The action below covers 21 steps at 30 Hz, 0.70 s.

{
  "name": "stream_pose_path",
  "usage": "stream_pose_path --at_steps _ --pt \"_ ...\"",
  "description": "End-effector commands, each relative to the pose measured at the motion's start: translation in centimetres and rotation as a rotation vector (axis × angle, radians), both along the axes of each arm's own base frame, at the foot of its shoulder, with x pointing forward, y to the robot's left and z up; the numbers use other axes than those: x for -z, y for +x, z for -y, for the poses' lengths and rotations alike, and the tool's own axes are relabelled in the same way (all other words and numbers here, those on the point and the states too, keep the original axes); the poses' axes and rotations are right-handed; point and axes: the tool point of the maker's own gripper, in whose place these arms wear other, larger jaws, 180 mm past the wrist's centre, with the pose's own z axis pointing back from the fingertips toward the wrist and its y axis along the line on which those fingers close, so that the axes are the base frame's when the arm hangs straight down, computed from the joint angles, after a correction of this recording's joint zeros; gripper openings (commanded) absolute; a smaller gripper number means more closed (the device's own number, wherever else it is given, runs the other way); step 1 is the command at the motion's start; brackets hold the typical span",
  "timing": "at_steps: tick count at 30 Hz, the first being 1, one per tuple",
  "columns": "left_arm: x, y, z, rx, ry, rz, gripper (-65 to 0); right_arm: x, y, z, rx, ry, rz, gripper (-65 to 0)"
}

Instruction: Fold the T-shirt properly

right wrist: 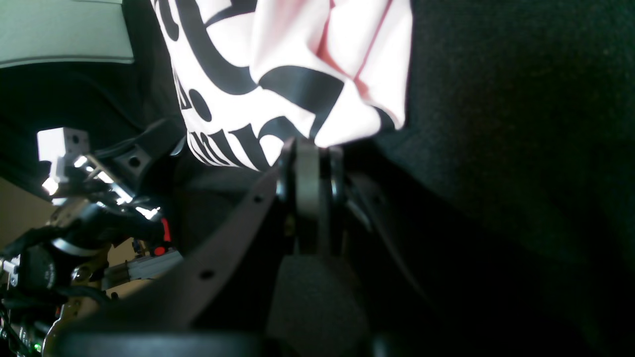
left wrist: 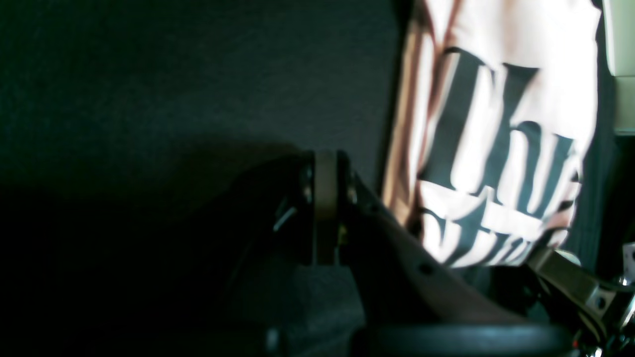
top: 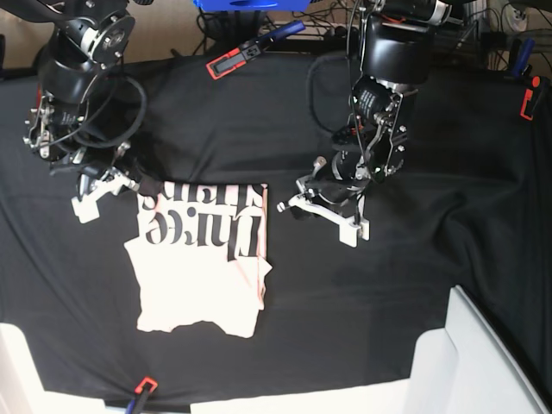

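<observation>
The pale pink T-shirt (top: 198, 285) lies folded into a rectangle on the black tablecloth (top: 362, 319), left of centre, its black lettering showing on the far half. My right gripper (top: 134, 183) is at the shirt's far left corner. In the right wrist view its jaws (right wrist: 308, 144) are shut, with the printed shirt (right wrist: 297, 49) bunching into their tips. My left gripper (top: 302, 205) rests on bare cloth just right of the shirt's far right corner. In the left wrist view it (left wrist: 325, 163) is shut on nothing, with the shirt (left wrist: 496, 124) lying apart to its right.
Red-and-black clamps (top: 233, 59) (top: 528, 99) (top: 142, 388) hold the cloth at its edges. A white panel (top: 483, 362) stands at the front right and another white piece (top: 17, 362) at the front left. A blue object (top: 250, 4) sits beyond the far edge.
</observation>
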Motion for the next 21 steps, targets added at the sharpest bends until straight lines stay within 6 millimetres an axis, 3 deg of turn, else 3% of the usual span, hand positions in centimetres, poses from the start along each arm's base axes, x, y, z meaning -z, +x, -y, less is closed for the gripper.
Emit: stream_pose_path --at_steps 1,4,9,12,14,18,21 --pt "-1.6 1.6 -0.4 -0.007 0.002 0.056 -65.0 -0.3 0.4 0.9 -0.003 -0.022 0.002 -64.7" --pt "-1.8 1.7 -0.6 -0.007 0.006 0.064 -65.0 -0.3 0.2 0.5 -0.029 -0.019 -0.009 -62.1" --pt "-1.8 1.8 -1.7 -0.010 0.023 0.065 -65.0 -0.7 0.7 0.7 -0.029 -0.022 0.002 -47.6" --pt "-1.4 1.4 -2.1 -0.010 0.033 0.056 -65.0 -0.4 0.2 0.7 -0.028 -0.022 -0.008 -46.9" --pt "-1.3 1.2 -2.3 -0.011 0.034 0.053 -60.3 -0.4 0.1 0.9 -0.015 -0.019 -0.010 -46.7" --pt "-1.4 1.3 -2.6 -0.020 0.035 0.054 -47.7 -0.6 0.1 3.0 0.072 -0.017 0.001 -46.6" --pt "-2.1 1.7 -3.8 -0.015 0.062 0.078 -44.5 -2.2 1.1 5.5 0.105 -0.090 0.059 -46.6"
